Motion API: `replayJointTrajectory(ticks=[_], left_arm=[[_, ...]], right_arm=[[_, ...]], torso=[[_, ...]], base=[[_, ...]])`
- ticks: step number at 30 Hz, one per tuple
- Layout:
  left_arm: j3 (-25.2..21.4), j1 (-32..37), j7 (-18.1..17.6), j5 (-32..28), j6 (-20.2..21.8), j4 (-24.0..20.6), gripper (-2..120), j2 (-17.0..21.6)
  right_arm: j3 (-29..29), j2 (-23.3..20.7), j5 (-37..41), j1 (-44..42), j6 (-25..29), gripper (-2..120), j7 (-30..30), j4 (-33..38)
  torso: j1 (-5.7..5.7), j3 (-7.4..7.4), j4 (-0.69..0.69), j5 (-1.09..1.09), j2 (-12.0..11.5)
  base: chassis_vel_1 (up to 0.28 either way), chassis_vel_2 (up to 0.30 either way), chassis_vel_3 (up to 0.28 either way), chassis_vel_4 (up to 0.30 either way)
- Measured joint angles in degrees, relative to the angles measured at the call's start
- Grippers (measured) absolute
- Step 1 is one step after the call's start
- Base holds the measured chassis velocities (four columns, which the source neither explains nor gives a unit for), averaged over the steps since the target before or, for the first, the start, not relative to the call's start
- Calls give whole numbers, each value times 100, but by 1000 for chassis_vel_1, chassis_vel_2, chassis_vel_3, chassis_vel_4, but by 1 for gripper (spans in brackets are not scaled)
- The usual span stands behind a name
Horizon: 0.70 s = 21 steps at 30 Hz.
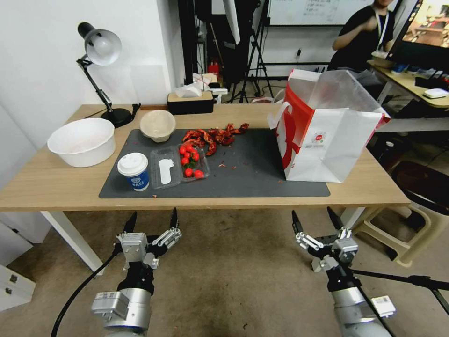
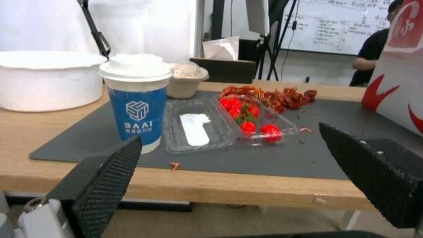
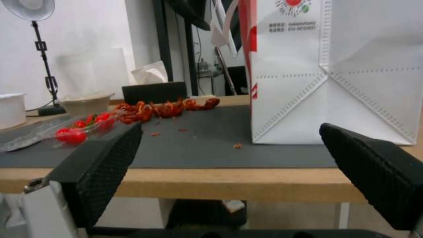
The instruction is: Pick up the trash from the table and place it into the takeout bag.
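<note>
Left gripper (image 1: 152,220) hung in front of light-wood table (image 1: 56,182), above top's height, jaws spread wide, holding nothing. Right gripper (image 1: 317,220) also in front of table and above top's height, jaws spread. Blue-and-white paper cup with white lid (image 1: 133,171) stood on dark grey mat (image 1: 252,173). Beige pulp bowl (image 1: 158,124) farther back. Big white paper takeout bag with red sides (image 1: 327,135) stood open on mat's right end.
</note>
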Motion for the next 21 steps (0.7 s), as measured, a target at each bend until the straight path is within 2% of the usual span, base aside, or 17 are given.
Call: replayJointTrajectory(ticks=[21], left_arm=[[-70, -22, 14, -125, 68, 45, 100, 38]], right_arm=[[-585, 254, -444, 81, 34, 100, 91, -211]], torso=[[0, 0, -1, 0, 0]], base=[[0, 0, 0, 0]])
